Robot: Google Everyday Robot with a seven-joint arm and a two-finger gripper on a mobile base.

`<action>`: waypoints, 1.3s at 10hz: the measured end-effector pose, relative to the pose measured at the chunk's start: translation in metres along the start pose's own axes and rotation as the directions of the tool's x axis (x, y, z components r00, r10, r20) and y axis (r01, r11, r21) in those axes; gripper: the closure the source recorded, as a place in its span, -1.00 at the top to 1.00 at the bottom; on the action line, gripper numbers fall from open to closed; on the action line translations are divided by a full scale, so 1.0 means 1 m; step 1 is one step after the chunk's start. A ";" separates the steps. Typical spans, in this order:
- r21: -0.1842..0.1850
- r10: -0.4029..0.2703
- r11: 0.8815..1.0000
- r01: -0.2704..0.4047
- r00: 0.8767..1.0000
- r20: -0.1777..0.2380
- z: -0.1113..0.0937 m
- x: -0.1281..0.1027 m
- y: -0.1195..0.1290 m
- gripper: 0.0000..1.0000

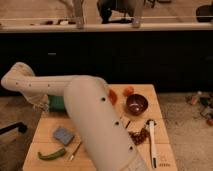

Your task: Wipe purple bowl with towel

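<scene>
The purple bowl (136, 104) stands upright at the right of the wooden table (50, 125). A folded grey-blue towel (63, 135) lies flat at the front left of the table. My white arm (95, 120) crosses the middle of the view and bends back at the far left. My gripper (41, 106) hangs at the table's back left edge, beside a green object (59, 103) and far from the bowl. The arm partly hides the gripper.
An orange fruit (128, 91) and a red item (113, 96) lie behind the bowl. A green pepper (51, 154) and a thin utensil (75, 149) lie front left. A white-handled brush (152, 141) and dark red bits (137, 136) lie front right. A dark counter (125, 50) runs behind.
</scene>
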 end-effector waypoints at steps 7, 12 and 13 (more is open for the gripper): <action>-0.040 0.100 0.994 -0.099 0.995 0.025 -0.006 -0.004 0.049 -1.00; -0.043 0.100 0.994 -0.099 0.995 0.026 -0.006 -0.004 0.051 -1.00; -0.061 0.122 0.991 -0.120 0.992 0.036 -0.007 -0.003 0.055 -1.00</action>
